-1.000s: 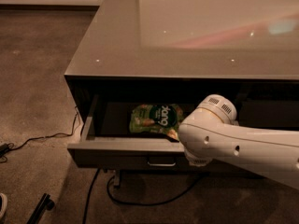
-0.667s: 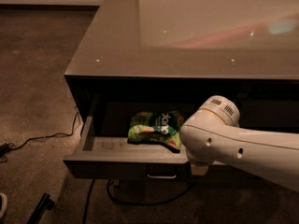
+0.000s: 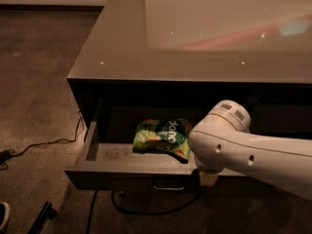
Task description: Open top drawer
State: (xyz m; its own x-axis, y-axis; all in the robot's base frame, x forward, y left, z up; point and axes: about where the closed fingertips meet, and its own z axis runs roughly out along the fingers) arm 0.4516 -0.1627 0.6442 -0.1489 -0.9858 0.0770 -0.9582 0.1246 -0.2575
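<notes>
Bent arm (image 3: 253,155) holds tool (image 3: 208,178) at top drawer (image 3: 122,176) front edge.

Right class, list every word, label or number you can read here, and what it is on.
Green bag in the top drawer: white lettering, too blurred to read.
Robot arm: dark striped marks, unreadable.
Gripper, at the drawer front by the handle: no text.

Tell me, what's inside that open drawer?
A green snack bag lies on the grey floor of the top drawer. The white robot arm covers the drawer's right part, so anything there is hidden. The gripper is at the drawer front, below the arm.
</notes>
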